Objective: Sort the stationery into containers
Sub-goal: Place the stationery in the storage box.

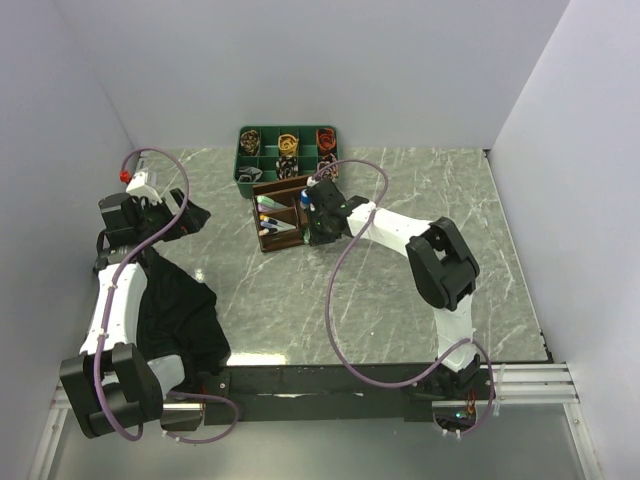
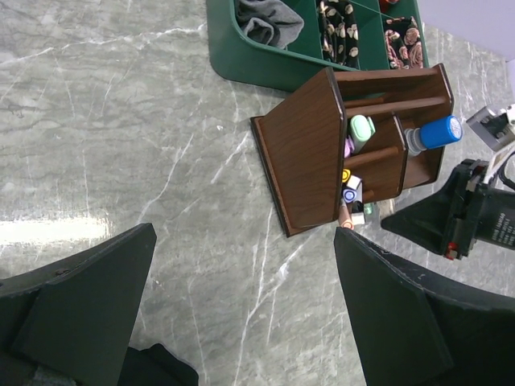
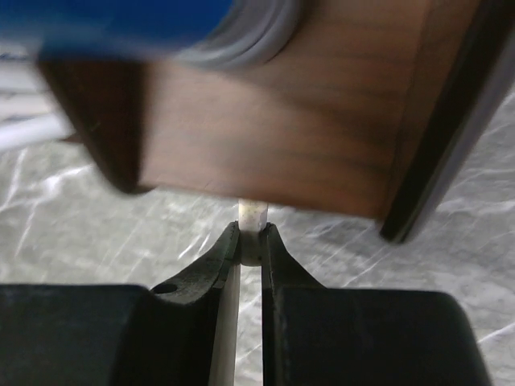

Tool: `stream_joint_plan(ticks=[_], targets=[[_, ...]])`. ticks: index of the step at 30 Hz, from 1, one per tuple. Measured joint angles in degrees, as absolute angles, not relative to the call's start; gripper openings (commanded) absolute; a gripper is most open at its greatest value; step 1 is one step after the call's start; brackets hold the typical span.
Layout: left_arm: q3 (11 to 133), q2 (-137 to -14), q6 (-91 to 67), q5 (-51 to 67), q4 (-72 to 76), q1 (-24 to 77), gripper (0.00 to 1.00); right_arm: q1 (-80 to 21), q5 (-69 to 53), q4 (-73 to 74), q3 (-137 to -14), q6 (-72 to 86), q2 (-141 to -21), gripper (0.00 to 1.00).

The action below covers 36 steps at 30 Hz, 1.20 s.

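The right gripper (image 3: 251, 235) pinches a thin white pen (image 3: 252, 212). Only the pen's tip shows above the fingers (image 3: 282, 265), and its shaft runs down between them and out of frame. The tip sits just below the outer wall of the dark brown organiser (image 3: 273, 121), which fills that wrist view out of focus, with a blue blur at the top edge. From the left wrist, the organiser stands on the marble table (image 2: 121, 145) beside a green tray (image 2: 257, 60) that is cut off at the top. A blue-capped cylinder (image 2: 438, 131) and a mint-green item (image 2: 362, 127) poke out of the compartments; the smaller ends below them are too small to name. The left gripper (image 2: 245, 241) hangs well apart, jaws spread wide and holding nothing.
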State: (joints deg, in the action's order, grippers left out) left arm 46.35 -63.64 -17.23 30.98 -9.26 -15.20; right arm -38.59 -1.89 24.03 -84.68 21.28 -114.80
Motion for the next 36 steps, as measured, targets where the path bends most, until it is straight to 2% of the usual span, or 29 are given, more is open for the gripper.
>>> stream_joint_plan(ticks=[19, 21, 23, 25, 29, 36], targets=[[46.35, -64.03, -17.26, 30.98, -9.21, -15.57, 0.99, -38.35, 5.82, 23.75, -87.9, 21.91, -118.21, 0.0], [46.35, -64.03, -17.28, 31.0, -9.21, -15.57, 0.99, -38.59, 6.35, 23.68, -87.9, 21.91, -118.45, 0.17], [46.35, -64.03, -17.28, 31.03, -9.19, -15.57, 0.99, -38.83, 6.87, 23.62, -87.9, 21.82, -118.61, 0.3], [46.35, -64.03, -17.28, 31.07, -9.19, -15.57, 0.99, -39.16, 7.22, 23.38, -87.92, 21.89, -118.65, 0.38], [46.35, -64.03, -17.28, 31.18, -9.19, -15.57, 0.99, -39.9, 7.99, 22.72, -87.96, 21.67, -118.65, 0.43], [46.28, -64.03, -17.52, 31.46, -8.8, -15.57, 0.99, -40.12, 8.43, 22.39, -87.61, 21.89, -118.48, 0.4]])
